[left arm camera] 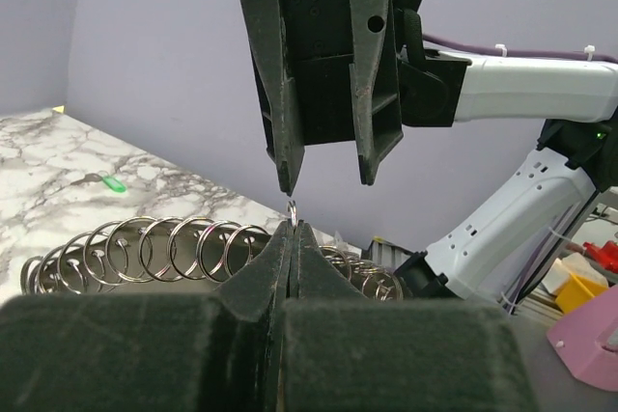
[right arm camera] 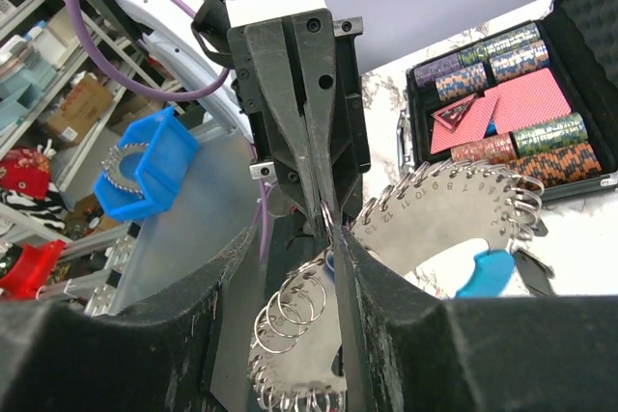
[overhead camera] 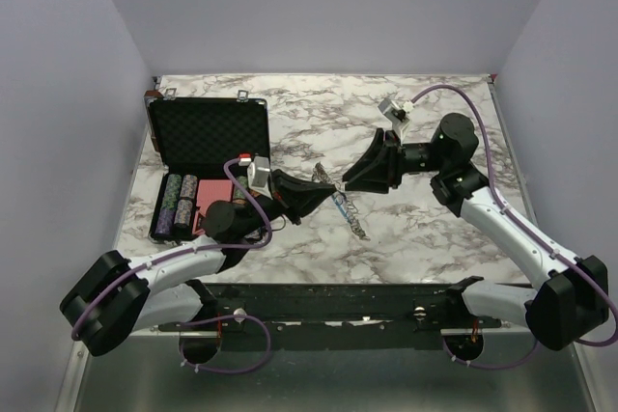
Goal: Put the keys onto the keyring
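The keyring (overhead camera: 351, 217), a flat grey metal hoop lined with split rings (left arm camera: 174, 248), hangs between my two grippers, clear of the table. My left gripper (left arm camera: 292, 229) is shut on one small ring (left arm camera: 292, 207) on the hoop's upper edge. My right gripper (left arm camera: 328, 180) faces it, open, with one fingertip (left arm camera: 287, 180) just above that ring and nothing between the fingers. In the right wrist view the held ring (right arm camera: 326, 221) sits at the inner edge of my right gripper (right arm camera: 299, 248). Something blue is on the held hoop. A green key (left arm camera: 113, 183) lies on the marble.
An open black foam-lined case (overhead camera: 208, 132) stands at the left, with rows of poker chips (overhead camera: 179, 205) and red cards (right arm camera: 526, 103) in its lower half. The marble table (overhead camera: 435, 229) ends at side walls. Both arms meet near the table's middle.
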Controlling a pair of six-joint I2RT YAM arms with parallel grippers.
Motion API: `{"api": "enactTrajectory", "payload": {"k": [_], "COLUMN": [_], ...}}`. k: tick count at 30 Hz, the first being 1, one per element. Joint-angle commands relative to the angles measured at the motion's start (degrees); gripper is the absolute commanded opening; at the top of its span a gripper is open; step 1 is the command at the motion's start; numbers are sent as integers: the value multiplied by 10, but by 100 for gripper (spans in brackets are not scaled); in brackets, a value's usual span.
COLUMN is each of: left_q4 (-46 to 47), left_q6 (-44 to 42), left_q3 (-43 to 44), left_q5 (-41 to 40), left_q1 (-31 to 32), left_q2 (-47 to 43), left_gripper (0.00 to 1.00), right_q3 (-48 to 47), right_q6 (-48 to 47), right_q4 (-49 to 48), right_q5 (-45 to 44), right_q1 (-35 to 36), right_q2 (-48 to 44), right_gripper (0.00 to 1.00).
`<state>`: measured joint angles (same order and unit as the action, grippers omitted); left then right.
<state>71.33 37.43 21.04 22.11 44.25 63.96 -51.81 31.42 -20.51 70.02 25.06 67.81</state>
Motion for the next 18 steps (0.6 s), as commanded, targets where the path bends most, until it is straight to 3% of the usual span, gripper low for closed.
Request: {"api": "enactTrajectory", "payload": {"k": [1, 5, 9, 18], "left_q4": [111, 80, -32, -647], "left_q6": [22, 17, 3, -214], "left_q3": [8, 15, 36, 227], "left_q5": [-10, 12, 55, 156], "left_q1": [0, -4, -21, -54], "left_q2": [4, -2, -34, -95], "left_gripper": [0, 0, 0, 0], "right_q3": [9, 0, -20, -27], "right_q6": [-21, -50, -99, -219], "right_q4": [6, 34, 82, 204], "right_q5": [13, 5, 13, 13], "right_q1": [3, 3, -11, -27], "right_q2": [-11, -15, -18, -44], "right_gripper": [45, 45, 49, 55]}}
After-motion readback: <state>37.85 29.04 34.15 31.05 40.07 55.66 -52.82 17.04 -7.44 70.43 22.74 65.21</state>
